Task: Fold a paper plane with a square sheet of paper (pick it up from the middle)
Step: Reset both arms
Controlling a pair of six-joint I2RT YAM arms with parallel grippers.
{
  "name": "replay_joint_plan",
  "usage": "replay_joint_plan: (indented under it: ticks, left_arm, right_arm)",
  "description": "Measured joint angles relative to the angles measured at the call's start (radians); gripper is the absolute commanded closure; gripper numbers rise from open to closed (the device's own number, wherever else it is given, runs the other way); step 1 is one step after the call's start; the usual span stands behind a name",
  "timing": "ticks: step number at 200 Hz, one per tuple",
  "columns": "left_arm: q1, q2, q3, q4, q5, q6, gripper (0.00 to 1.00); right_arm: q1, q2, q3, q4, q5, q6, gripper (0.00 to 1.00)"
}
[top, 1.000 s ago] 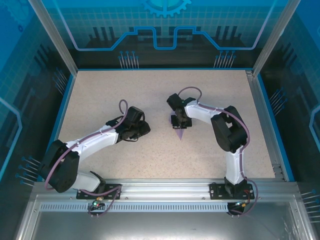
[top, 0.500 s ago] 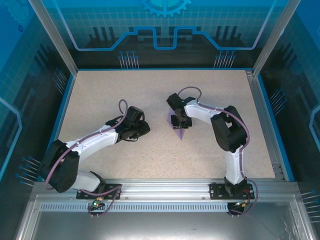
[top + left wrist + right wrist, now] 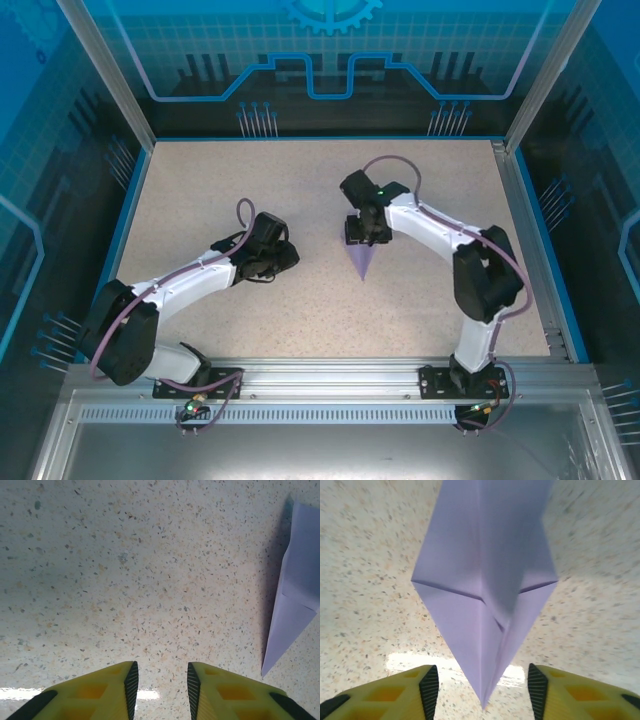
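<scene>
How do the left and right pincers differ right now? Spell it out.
The right pincer stands wider open than the left pincer. The right pincer has the tip of the paper plane between its jaws, untouched; the left pincer has bare table there. Both are yellow-fingered, open, holding nothing.

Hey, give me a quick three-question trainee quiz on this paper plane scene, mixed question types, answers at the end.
1. True or false: the left gripper holds the paper plane.
2. On the right gripper, the jaws are: A shut on the plane; B open either side of its tip; C shut and empty.
3. Fill in: the plane is pale ____.
Key: 1 false, it is empty; 2 B; 3 lavender.
</scene>
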Motion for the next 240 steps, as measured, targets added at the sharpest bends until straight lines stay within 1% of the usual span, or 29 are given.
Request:
replay_joint_plan:
  ticks: [8,28,41,46,51,61,65,69,73,79,81,84,89,100,114,125,155,170,182,198,213,240]
  left_arm:
    - [0.005,-0.003,0.000,-0.003,-0.008,0.009,0.63]
    - [0.039,-0.026,0.000,-0.014,-0.038,0.040,0.60]
    - [0.076,-0.049,0.000,-0.024,-0.064,0.066,0.55]
    - [0.094,-0.058,0.000,-0.027,-0.073,0.080,0.52]
    - [0.113,-0.068,0.000,-0.029,-0.086,0.098,0.48]
    - [0.148,-0.087,0.000,-0.030,-0.112,0.120,0.47]
    - [0.164,-0.095,-0.002,-0.029,-0.127,0.138,0.46]
    - [0.175,-0.102,-0.005,-0.026,-0.137,0.146,0.42]
    - [0.191,-0.110,-0.008,-0.023,-0.152,0.163,0.40]
    - [0.212,-0.122,-0.016,-0.021,-0.171,0.183,0.30]
    - [0.216,-0.125,-0.018,-0.021,-0.175,0.187,0.25]
    - [0.229,-0.131,-0.022,-0.021,-0.186,0.212,0.20]
    - [0.245,-0.138,-0.029,-0.016,-0.199,0.227,0.13]
    - [0.277,-0.146,-0.044,0.002,-0.237,0.262,0.06]
    - [0.314,-0.146,-0.068,0.047,-0.290,0.317,0.04]
    - [0.343,-0.144,-0.093,0.090,-0.315,0.362,0.04]
    - [0.391,-0.108,-0.124,0.230,-0.358,0.481,0.02]
    - [0.405,-0.074,-0.126,0.317,-0.357,0.541,0.02]
    - [0.421,-0.037,-0.122,0.378,-0.338,0.581,0.03]
    - [0.440,0.010,-0.113,0.407,-0.308,0.616,0.03]
    - [0.446,0.022,-0.113,0.413,-0.294,0.638,0.03]
    - [0.447,-0.002,-0.142,0.474,-0.280,0.657,0.03]
  right_arm:
    - [0.000,-0.053,-0.015,0.007,0.035,-0.002,0.35]
    - [-0.001,-0.229,-0.077,0.027,0.160,-0.018,0.33]
    - [-0.009,-0.342,-0.119,0.043,0.254,-0.029,0.30]
    - [-0.019,-0.385,-0.138,0.057,0.290,-0.035,0.26]
    - [-0.033,-0.419,-0.157,0.069,0.322,-0.037,0.25]
    - [-0.074,-0.484,-0.205,0.102,0.381,-0.062,0.24]
    - [-0.099,-0.508,-0.230,0.121,0.404,-0.073,0.21]
    - [-0.121,-0.525,-0.255,0.143,0.423,-0.082,0.16]
    - [-0.143,-0.540,-0.282,0.166,0.437,-0.098,0.16]
    - [-0.185,-0.560,-0.332,0.205,0.458,-0.120,0.15]
    - [-0.194,-0.563,-0.343,0.213,0.462,-0.123,0.15]
    - [-0.220,-0.568,-0.371,0.231,0.470,-0.133,0.15]
    - [-0.249,-0.571,-0.405,0.257,0.470,-0.148,0.15]
    - [-0.323,-0.563,-0.479,0.314,0.448,-0.190,0.15]
    - [-0.399,-0.541,-0.562,0.400,0.407,-0.243,0.15]
    - [-0.433,-0.522,-0.626,0.481,0.383,-0.290,0.15]
    - [-0.446,-0.467,-0.756,0.721,0.323,-0.412,0.15]
    - [-0.453,-0.417,-0.771,0.820,0.291,-0.462,0.15]
    - [-0.458,-0.387,-0.774,0.892,0.256,-0.492,0.16]
    - [-0.466,-0.359,-0.774,0.980,0.198,-0.513,0.17]
    - [-0.470,-0.341,-0.793,1.086,0.151,-0.529,0.17]
    - [-0.465,-0.341,-0.909,1.276,0.084,-0.569,0.15]
